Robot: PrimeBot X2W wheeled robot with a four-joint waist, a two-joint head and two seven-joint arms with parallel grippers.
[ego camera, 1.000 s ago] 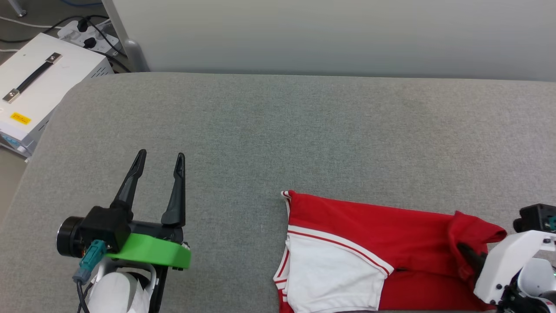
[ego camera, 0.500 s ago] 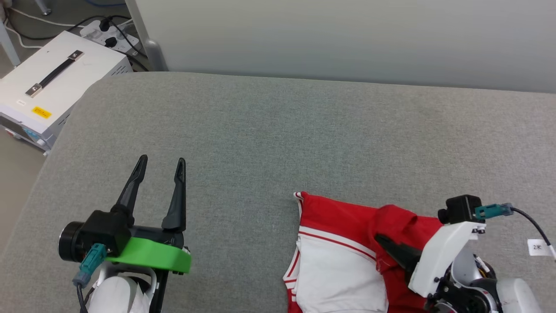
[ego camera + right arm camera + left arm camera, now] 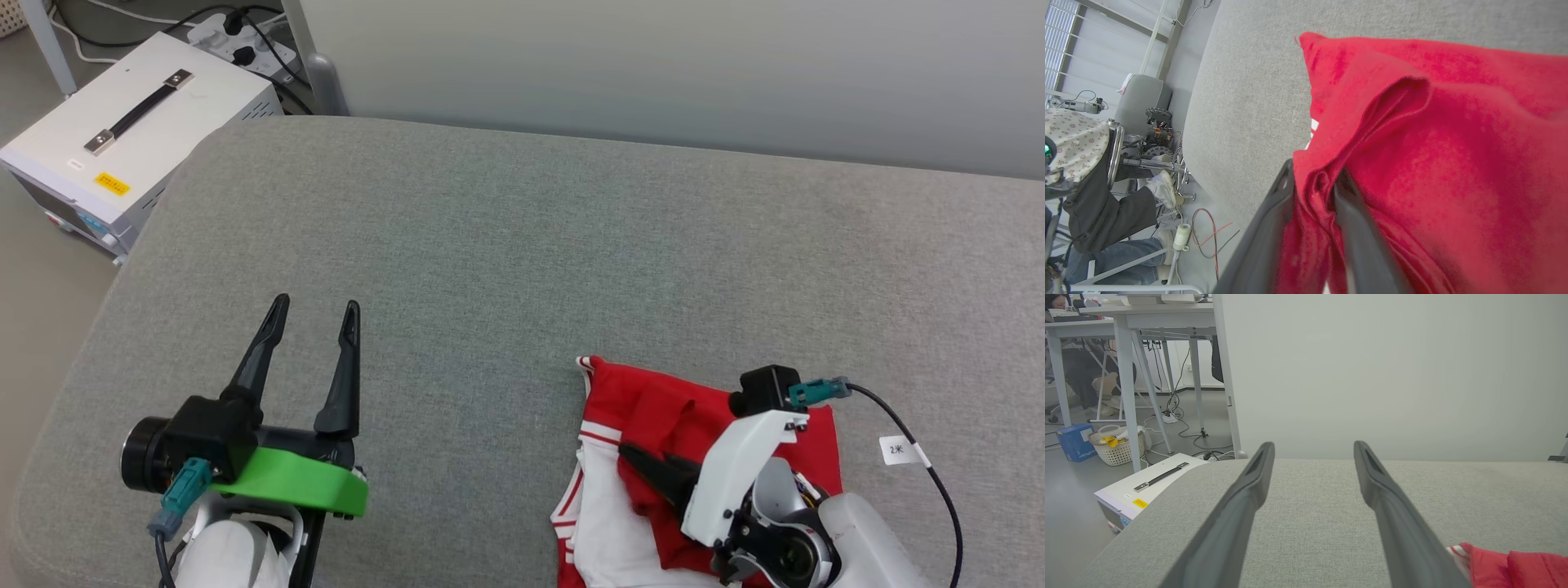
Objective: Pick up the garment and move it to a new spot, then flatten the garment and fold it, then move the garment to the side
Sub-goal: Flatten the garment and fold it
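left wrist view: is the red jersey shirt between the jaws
No, the left gripper is open and empty; the red jersey shirt lies beside its jaws.

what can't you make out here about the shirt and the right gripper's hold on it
- Garment, lower part: head view, cut off by the bottom edge and partly covered by the right gripper.
- Print on its front: hidden by folds in the head and right wrist views.
- Grip: right wrist view, bunched cloth between the fingers hides whether they pinch it.
- Yellow sticker on the white box: head view, too small to read.
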